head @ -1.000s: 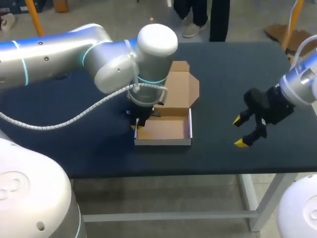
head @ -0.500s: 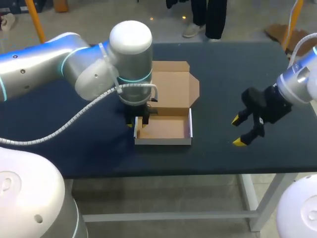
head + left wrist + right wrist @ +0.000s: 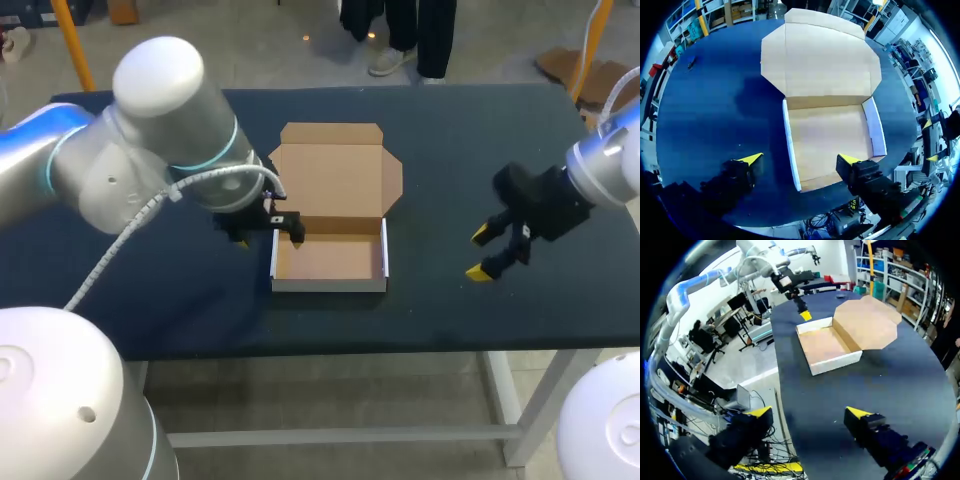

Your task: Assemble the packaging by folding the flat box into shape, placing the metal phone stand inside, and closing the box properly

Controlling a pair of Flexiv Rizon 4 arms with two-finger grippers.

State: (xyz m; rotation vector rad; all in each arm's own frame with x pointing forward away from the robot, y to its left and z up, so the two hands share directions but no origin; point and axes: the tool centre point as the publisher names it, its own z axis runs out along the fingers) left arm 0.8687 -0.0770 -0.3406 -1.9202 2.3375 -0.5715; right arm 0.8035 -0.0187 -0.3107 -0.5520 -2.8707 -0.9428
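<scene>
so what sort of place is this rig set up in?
Probably a robot lab workbench: a dark table with a left arm and a right arm reaching over it, and one open cardboard box on it.

The table has a flat, dark navy top with rounded far corners, carried on a pale metal frame of legs and crossbar.
</scene>
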